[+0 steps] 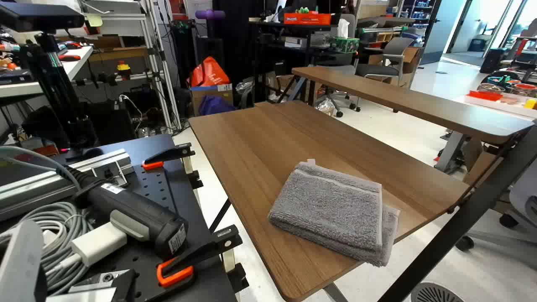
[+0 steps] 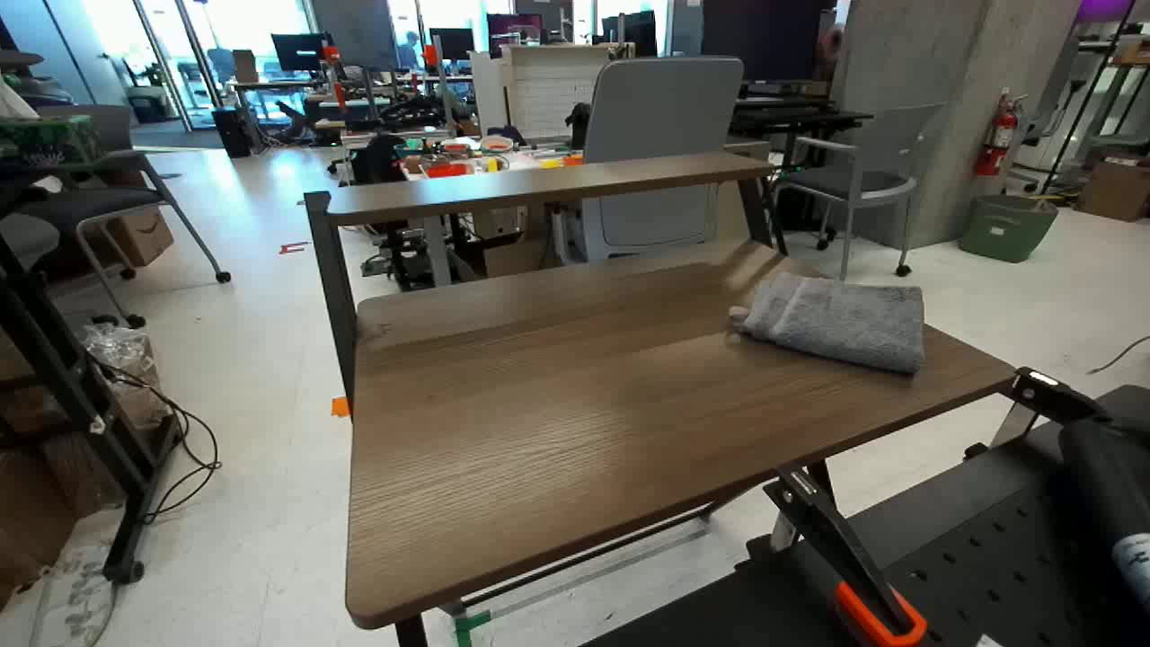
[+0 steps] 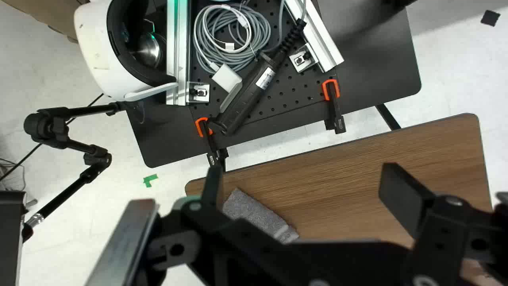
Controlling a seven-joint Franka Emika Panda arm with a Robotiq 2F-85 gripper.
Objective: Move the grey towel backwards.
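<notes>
1. In the wrist view I check the gripper (image 3: 304, 184) first: its fingers (image 3: 399, 194) stand wide apart, with the brown desk (image 3: 337, 194) showing through the gap.
2. The grey towel (image 3: 256, 214) lies beyond the fingers, well apart from them. From the wrist it shows nearer the finger on the picture's left, partly hidden by the gripper's body.
3. In both exterior views I find the grey towel folded on the brown desk, toward one end. In an exterior view one corner (image 1: 384, 253) reaches past the desk's edge; a small pale tab (image 1: 311, 161) projects from the opposite side, and I cannot tell whether it bears writing.
4. Beside the desk, with floor (image 3: 278, 145) between, stands a black table (image 3: 377, 75). The black handheld device (image 3: 248, 99) on it carries a white label (image 3: 265, 78), too small to read. In an exterior view a patterned label (image 1: 177, 239) marks its end.
5. Farther off, a red-orange box (image 1: 308, 18) bears pale marks I cannot make out.
6. By a concrete pillar (image 2: 925, 63), a red fire extinguisher (image 2: 993, 162) wears a label, illegible to me.
</notes>
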